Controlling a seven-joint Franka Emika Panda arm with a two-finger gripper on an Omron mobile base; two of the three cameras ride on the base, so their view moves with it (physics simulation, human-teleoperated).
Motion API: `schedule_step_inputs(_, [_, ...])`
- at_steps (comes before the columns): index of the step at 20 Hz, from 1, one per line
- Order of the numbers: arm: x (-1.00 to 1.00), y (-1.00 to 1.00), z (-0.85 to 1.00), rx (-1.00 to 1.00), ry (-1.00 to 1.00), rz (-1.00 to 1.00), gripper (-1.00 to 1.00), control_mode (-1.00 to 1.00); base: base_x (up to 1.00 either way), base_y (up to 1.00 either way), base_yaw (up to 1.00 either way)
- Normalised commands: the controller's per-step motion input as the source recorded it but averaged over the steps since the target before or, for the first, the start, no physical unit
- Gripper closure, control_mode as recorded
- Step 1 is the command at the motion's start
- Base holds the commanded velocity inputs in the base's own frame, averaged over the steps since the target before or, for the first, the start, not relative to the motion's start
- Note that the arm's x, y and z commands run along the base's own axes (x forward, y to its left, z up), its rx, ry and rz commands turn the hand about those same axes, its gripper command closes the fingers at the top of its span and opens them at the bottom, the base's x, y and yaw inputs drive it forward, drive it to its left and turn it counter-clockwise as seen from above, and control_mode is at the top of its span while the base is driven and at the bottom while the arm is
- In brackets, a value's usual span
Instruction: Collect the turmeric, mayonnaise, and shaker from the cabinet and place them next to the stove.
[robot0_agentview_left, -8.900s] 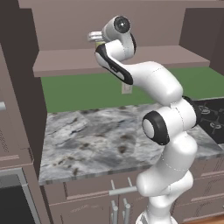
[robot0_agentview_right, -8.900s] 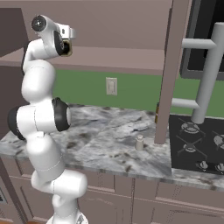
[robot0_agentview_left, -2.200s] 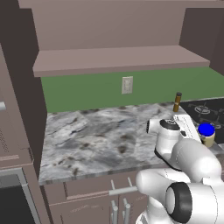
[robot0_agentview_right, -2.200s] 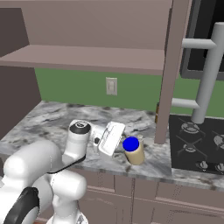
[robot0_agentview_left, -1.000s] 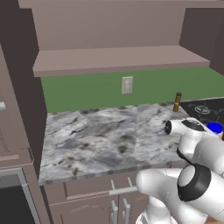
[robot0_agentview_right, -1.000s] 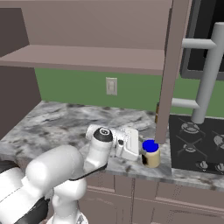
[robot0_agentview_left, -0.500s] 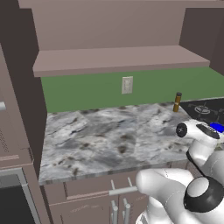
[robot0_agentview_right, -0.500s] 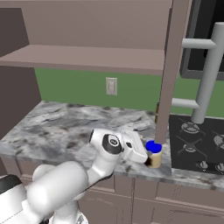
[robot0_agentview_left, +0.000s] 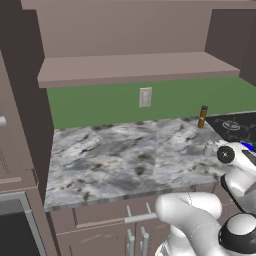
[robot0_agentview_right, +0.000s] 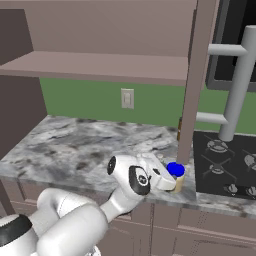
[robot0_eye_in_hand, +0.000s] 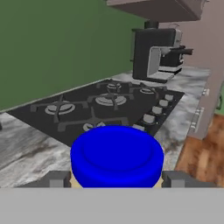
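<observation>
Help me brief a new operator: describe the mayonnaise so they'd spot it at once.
Find the black stove at the right end of the marbled counter. At the counter's front edge beside it stands the mayonnaise, between the gripper's fingers. It is a squat cream jar with a bright blue lid, unlike the slim amber turmeric by the green wall.

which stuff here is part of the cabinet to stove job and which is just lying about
Part of the job: mayonnaise between the gripper fingertips; turmeric on the counter; shaker; cabinet shelf; stove.

Lying about: coffee machine; wall outlet; base drawers.
</observation>
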Motion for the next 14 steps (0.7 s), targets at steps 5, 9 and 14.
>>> schedule_step_inputs(5, [0.0, 0.0, 0.0, 0.11, 0.0, 0.22, 1.0, -1.0, 0.0, 0.0, 0.0])
schedule_step_inputs(9, [0.0, -0.25, -0.08, 0.04, -0.08, 0.12, 1.0, -1.0, 0.0, 0.0, 0.0])
schedule_step_inputs(14, [0.0, -0.28, -0.22, 0.0, -0.14, 0.04, 1.0, -1.0, 0.0, 0.0, 0.0])
